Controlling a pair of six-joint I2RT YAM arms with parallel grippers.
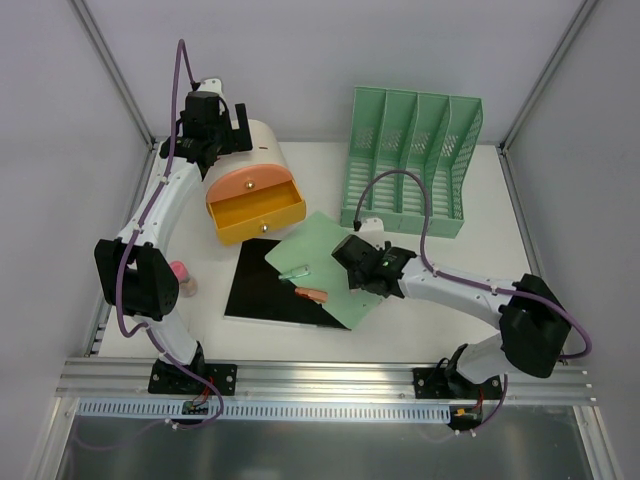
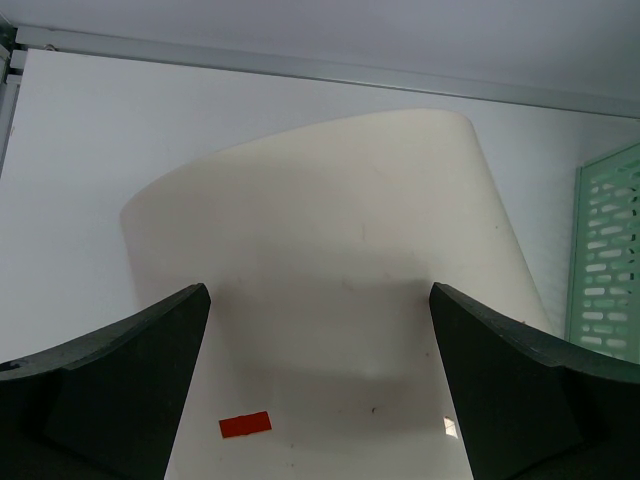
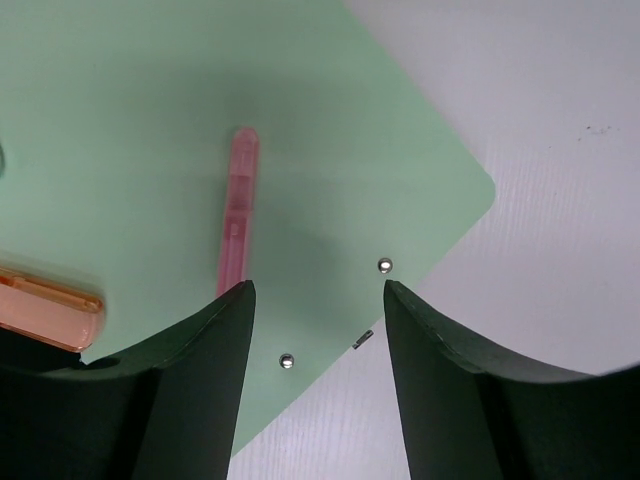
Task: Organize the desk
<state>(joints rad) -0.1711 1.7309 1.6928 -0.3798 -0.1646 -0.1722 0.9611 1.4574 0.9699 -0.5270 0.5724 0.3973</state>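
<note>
On the white desk a light green sheet lies partly over a black sheet. My right gripper hovers low over the green sheet's corner, open, with nothing between its fingers. A pink pen, an orange piece, two small metal beads and a staple lie there. My left gripper is at the back left, open, its fingers above the cream drawer box without touching it.
The drawer box has an orange front and an open yellow drawer. A mint green file rack stands at the back right. A small pink object sits by the left arm. A red sticker shows on the cream box.
</note>
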